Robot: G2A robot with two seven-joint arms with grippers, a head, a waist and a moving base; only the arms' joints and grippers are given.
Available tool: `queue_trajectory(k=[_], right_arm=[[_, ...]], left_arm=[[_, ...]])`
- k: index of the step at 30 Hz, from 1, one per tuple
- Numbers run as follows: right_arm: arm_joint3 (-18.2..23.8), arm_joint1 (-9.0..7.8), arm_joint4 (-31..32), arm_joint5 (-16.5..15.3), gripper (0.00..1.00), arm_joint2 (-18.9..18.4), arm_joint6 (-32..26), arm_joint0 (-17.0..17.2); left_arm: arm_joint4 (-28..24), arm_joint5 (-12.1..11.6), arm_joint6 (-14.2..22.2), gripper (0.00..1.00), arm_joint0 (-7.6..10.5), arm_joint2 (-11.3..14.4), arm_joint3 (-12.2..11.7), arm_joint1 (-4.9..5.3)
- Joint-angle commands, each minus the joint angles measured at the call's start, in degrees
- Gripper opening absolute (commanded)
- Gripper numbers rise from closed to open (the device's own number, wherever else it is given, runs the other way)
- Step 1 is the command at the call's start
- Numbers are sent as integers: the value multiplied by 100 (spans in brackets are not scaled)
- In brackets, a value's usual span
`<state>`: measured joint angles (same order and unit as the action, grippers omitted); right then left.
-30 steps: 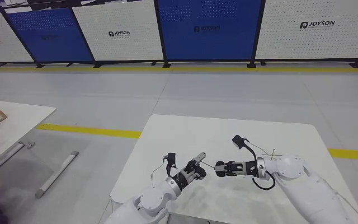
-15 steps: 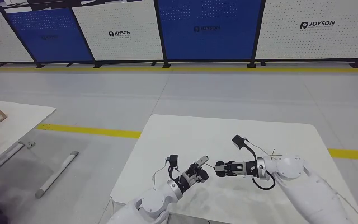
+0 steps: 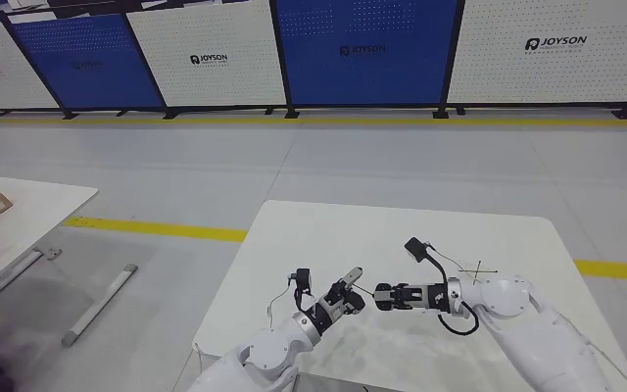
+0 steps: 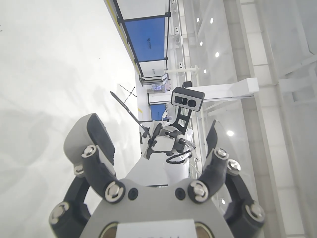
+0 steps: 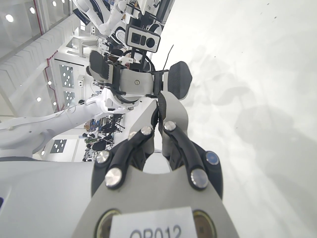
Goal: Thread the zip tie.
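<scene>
Looks like lining up ahead of threading. Nearest, spreads the left gripper [image 3: 348, 287] wide and empty, facing the right gripper [image 3: 380, 294] close by. Pinches the zip tie [image 4: 126, 107] tight in the right, strap slanting out over the table [image 3: 323, 235]. Next, probably needs a careful close on the free end. Farther back, leaves spare ties [image 3: 480, 268] crossed.

This is a large robotics test hall. Blue and white perforated partition panels [image 3: 362, 49] on black frames close off a bay of bare grey floor [image 3: 294, 157], which is marked with a yellow line [image 3: 147, 228]. A plain white worktop [image 3: 392, 225] stands there, with a second table [image 3: 39, 206] near it. Other white robots [image 5: 112, 15] stand under high round ceiling lights [image 4: 217, 54].
</scene>
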<state>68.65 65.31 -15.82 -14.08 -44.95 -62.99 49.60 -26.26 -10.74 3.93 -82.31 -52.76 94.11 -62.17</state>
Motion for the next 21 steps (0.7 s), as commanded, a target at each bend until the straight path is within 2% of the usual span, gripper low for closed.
queue_trajectory(k=[1, 5, 6, 7, 10, 11, 14, 21], right_arm=[[-1, 0, 2, 0, 0, 2, 3, -1], [-1, 0, 2, 0, 0, 2, 3, -1], [-1, 0, 2, 0, 0, 2, 3, -1], [-1, 0, 2, 0, 0, 2, 3, -1], [-1, 0, 2, 0, 0, 2, 3, -1], [-1, 0, 2, 0, 0, 2, 3, -1], [-1, 0, 2, 0, 0, 2, 3, -1], [-1, 0, 2, 0, 0, 2, 3, -1]], left_arm=[[0, 0, 0, 100, 0, 0, 0, 0], [6, -79, 48, 100, 6, -14, -18, -20], [-6, -99, 69, 55, 4, -25, -20, -23], [-21, -118, 100, 42, 1, -40, -24, -27], [4, -194, 132, 31, -9, -68, -28, -37], [30, -241, 153, 19, -20, -69, -34, -42], [70, -316, 232, 1, -37, -73, -53, -52], [37, -403, 543, 0, -93, -182, -45, -47]])
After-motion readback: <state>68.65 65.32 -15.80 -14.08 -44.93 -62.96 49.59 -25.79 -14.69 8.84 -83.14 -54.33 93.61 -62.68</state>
